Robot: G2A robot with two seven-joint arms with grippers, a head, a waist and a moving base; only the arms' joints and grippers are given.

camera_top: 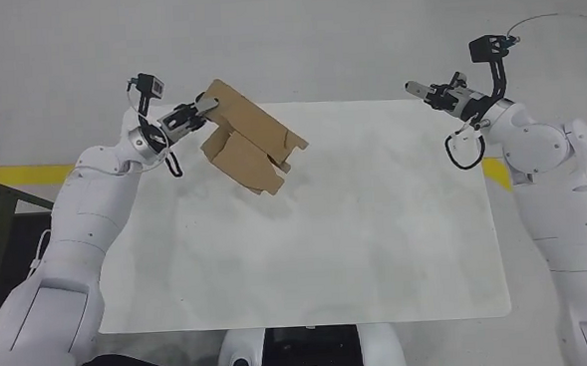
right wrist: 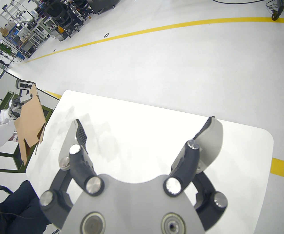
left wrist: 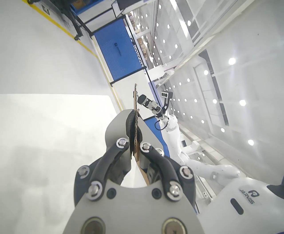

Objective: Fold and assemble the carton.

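Carton [camera_top: 246, 138]: flattened brown cardboard, held tilted above the table's [camera_top: 376, 239] far left corner
Left gripper [left wrist: 134, 124]: jaws pinching the carton's edge
Right gripper [right wrist: 143, 127]: jaws spread wide, near the far right corner

- You have one carton [camera_top: 251, 135]: a single flat brown cardboard piece, over the far left corner of the table [camera_top: 376, 239].
- You have one table, white with rounded corners.
- You have two grippers. The left gripper [camera_top: 208, 108] is by the table's far left corner, clamped on the carton's edge. The right gripper [camera_top: 411, 87] is by the far right corner, fingers spread.
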